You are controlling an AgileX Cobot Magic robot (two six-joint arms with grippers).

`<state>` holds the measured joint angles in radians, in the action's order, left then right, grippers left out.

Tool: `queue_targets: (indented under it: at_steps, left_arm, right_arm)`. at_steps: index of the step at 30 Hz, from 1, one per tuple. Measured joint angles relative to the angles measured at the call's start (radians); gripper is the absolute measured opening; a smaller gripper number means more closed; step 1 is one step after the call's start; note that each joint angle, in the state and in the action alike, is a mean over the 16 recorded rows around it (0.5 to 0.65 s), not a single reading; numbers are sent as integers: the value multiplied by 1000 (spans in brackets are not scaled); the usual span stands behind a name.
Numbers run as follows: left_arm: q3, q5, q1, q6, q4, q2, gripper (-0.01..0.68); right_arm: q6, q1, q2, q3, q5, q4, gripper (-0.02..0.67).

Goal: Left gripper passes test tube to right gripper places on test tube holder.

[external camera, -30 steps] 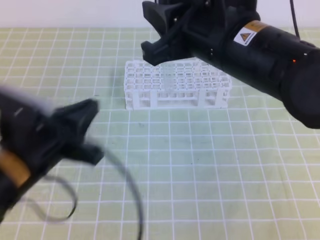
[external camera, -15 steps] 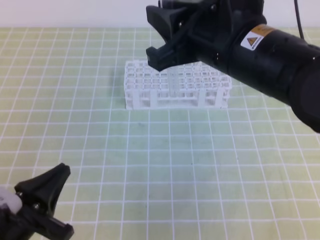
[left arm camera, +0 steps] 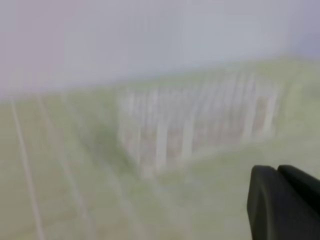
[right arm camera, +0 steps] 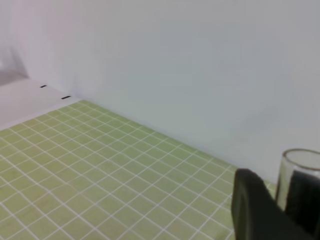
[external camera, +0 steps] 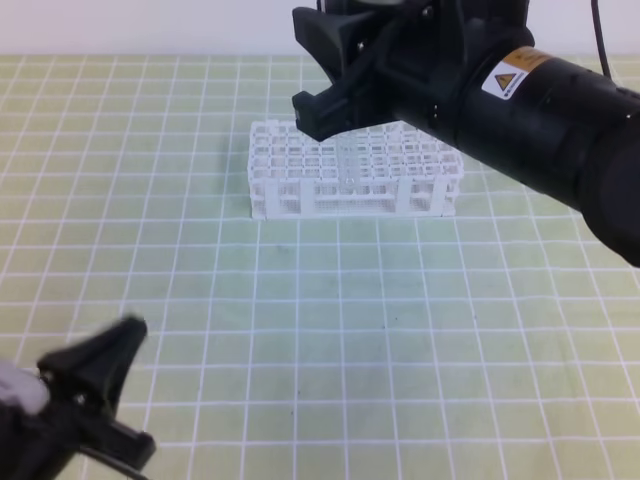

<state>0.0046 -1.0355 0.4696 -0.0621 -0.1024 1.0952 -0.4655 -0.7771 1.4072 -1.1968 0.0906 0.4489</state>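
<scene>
The test tube holder (external camera: 300, 200) is a white lattice rack on the green grid mat, and shows blurred in the left wrist view (left arm camera: 190, 125). My right gripper (external camera: 322, 78) hovers above the rack's back edge, shut on the clear test tube (external camera: 346, 165), which hangs upright over the rack's middle cells. How deep it reaches I cannot tell. In the right wrist view the tube's open rim (right arm camera: 301, 162) stands between the black fingers (right arm camera: 252, 207). My left gripper (external camera: 122, 350) sits low at the front left, open and empty, its fingers apart.
The green mat with white grid lines (external camera: 400, 320) covers the table. A pale wall (right arm camera: 175, 60) rises behind the mat's far edge. The bulky right arm (external camera: 560, 120) stretches over the rack's right side.
My left gripper has pulled back from the middle left to the front left corner. The right gripper, with the tube, has shifted slightly over the rack.
</scene>
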Motion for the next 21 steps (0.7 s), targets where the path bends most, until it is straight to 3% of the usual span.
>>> queue_targets:
  at_steps: [11,21]
  left_arm:
    - [1,-155,0,-146,-16,22,0]
    - [-100,182,0,-337,-166,-2,0]
  right_arm:
    - [0,0,-1,0,-2,2,91]
    - [0,0,-2,0,-14,2,91]
